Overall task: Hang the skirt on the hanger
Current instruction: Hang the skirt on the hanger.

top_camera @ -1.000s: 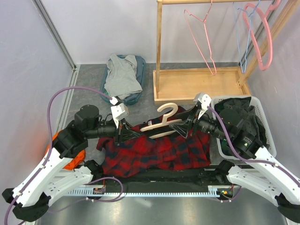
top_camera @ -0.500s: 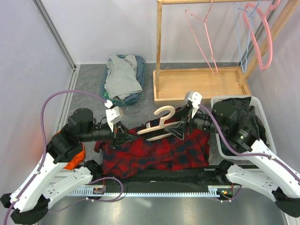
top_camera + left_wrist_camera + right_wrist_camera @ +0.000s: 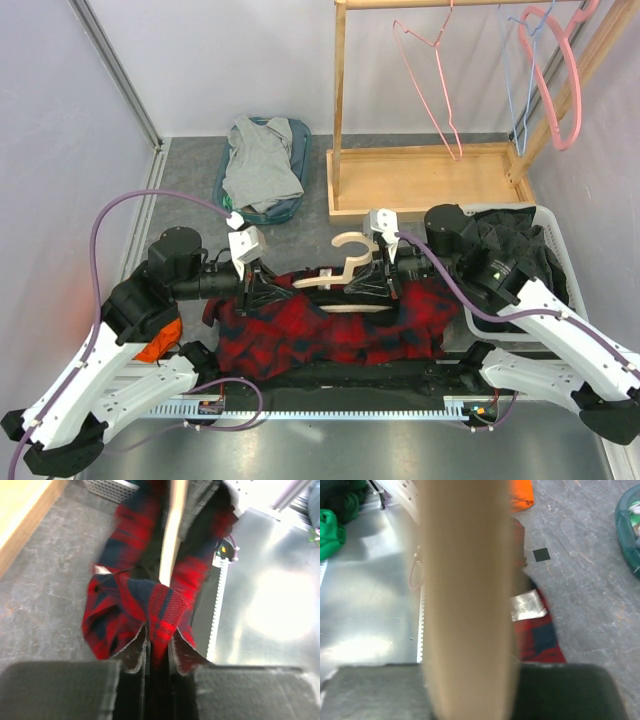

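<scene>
The red and navy plaid skirt [image 3: 330, 335] hangs above the floor between the arms. My left gripper [image 3: 252, 287] is shut on a raised fold of its waist edge [image 3: 159, 610]. The pale wooden hanger [image 3: 330, 282] lies level over the skirt's top edge, hook [image 3: 352, 244] pointing away. In the left wrist view the hanger [image 3: 172, 535] runs from the top down into the held fold. My right gripper [image 3: 385, 282] is shut on the hanger's right end. The blurred wood [image 3: 467, 580] fills the right wrist view and hides the fingers, with skirt and its white label [image 3: 527, 606] beside it.
A wooden clothes rack [image 3: 430, 180] stands behind, with pink hangers [image 3: 430, 80] and a blue one [image 3: 518, 90] on its rail. A teal basin with a grey garment [image 3: 262, 165] sits back left. A white basket of dark clothes [image 3: 525, 260] is at right, orange cloth [image 3: 160, 340] at left.
My right gripper has moved left and down with the hanger, which has turned level over the skirt's waist. The left gripper has kept its hold and hardly moved.
</scene>
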